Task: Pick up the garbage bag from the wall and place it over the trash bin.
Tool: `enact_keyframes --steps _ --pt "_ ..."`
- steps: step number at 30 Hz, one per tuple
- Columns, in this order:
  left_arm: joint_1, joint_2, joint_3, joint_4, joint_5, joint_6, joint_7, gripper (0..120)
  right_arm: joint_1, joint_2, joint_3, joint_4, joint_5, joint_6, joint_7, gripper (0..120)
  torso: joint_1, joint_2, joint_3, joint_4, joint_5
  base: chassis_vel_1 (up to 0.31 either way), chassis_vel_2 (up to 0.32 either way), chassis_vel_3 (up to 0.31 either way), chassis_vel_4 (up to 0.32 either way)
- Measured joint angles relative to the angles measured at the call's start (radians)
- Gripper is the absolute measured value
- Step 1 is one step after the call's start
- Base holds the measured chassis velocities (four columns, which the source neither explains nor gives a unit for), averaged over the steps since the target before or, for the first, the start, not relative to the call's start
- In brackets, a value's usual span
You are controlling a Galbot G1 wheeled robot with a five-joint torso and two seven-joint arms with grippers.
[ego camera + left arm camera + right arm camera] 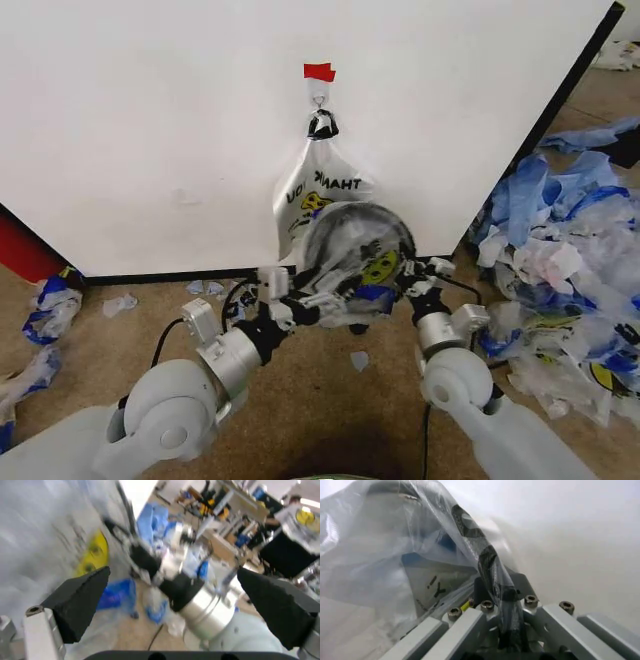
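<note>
White wall [150, 120], tan floor: a bag hangs at the hook while another is worked over the trash bin [355, 245].
Head view: the garbage bag [372, 270] lies across the bin, both arms reaching in. Left wrist view: left gripper [175, 588] spread wide, holding nothing. Right wrist view: right gripper [502, 624] clamped on the bag's dark edge [487, 562]. Thin film could tear or slip off the rim if pulled unevenly.

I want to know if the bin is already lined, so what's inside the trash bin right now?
A clear bag with blue trim and a yellow smiley lies across the trash bin mouth; its bottom is covered. Another smiley bag hangs behind on the wall.
</note>
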Motion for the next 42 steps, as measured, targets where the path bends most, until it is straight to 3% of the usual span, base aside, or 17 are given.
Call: enact_keyframes --steps 5,15,21,42 --pt "-0.034 0.0 0.06 0.051 0.03 0.009 0.001 100 0.014 -0.004 -0.012 0.001 -0.014 0.013 -0.029 0 0.0 0.0 0.0 0.0002 0.0 0.0 0.0 0.0 0.0" --pt "-0.109 -0.037 0.107 0.134 0.077 0.015 -0.142 100 -0.026 -0.023 -0.014 0.055 -0.028 0.013 -0.029 0 0.0 0.0 0.0 -0.0005 0.0 0.0 0.0 0.0 0.0" --pt "-0.089 -0.005 0.095 0.103 0.074 0.023 -0.158 100 -0.038 -0.02 -0.02 0.051 -0.034 0.014 -0.036 0 0.0 0.0 0.0 0.0 -0.0001 0.0 0.0 0.0 0.0" --pt "-0.053 0.003 0.121 0.025 0.074 0.045 -0.163 100 -0.039 0.009 -0.033 0.027 -0.053 0.012 -0.001 0 0.0 0.0 0.0 -0.0003 -0.0001 0.0 0.0 0.0 0.0"
